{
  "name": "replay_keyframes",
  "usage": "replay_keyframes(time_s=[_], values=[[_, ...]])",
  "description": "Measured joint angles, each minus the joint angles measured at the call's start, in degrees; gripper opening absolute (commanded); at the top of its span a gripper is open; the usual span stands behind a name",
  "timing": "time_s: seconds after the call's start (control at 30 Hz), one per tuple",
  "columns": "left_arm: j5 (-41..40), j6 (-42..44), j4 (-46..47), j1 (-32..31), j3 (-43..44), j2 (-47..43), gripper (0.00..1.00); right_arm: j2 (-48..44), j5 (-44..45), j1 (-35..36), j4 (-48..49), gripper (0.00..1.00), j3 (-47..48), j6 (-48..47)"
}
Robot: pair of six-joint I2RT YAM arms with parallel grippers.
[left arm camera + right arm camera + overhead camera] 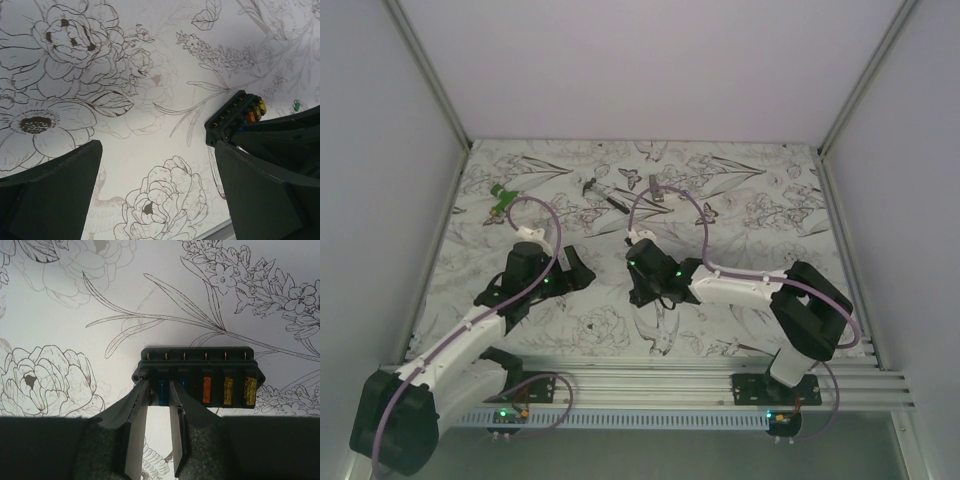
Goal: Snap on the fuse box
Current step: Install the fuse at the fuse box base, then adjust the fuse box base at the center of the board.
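Note:
The fuse box (197, 377) is a flat black box lying on the flower-print mat, with blue, orange and yellow fuses in a row. My right gripper (160, 387) has its fingers close together on the box's left end, either side of a blue fuse (163, 392). From above, the right gripper (642, 285) hides most of the box. My left gripper (157, 190) is wide open and empty, low over the mat just left of the box (234, 112). In the top view the left gripper (570, 272) sits beside the right one.
A green plastic piece (502, 201) lies at the far left of the mat. A thin dark stick tool (605, 195) and a small grey part (660, 194) lie at the far middle. White walls enclose the mat. An aluminium rail (720, 385) runs along the near edge.

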Motion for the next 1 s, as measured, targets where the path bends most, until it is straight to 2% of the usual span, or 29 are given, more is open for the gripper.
replay_keyframes(time_s=[0.4,0.53,0.63,0.87,1.0], values=[[5.3,-2.3,-0.2,-0.7,1.3,1.1,0.98,-1.7,-0.4,0.0,-3.6,0.46,2.6,-3.3],[6.3,-3.3,-0.2,-2.3,2.4,2.9,0.96,-4.7,-0.7,-0.9,-4.9,0.47,2.6,-4.3],[6.8,-4.0,-0.2,-4.3,3.1,4.3,0.93,-8.1,-1.5,-4.3,-5.1,0.46,2.4,-5.0],[6.9,-5.3,-0.2,-7.9,5.9,8.7,0.74,-10.3,-3.1,-16.9,-5.2,0.41,-0.8,-7.1],[6.6,-6.2,-0.3,-8.6,7.6,13.2,0.60,-7.3,-3.0,-18.7,-5.8,0.35,-2.0,-8.3]])
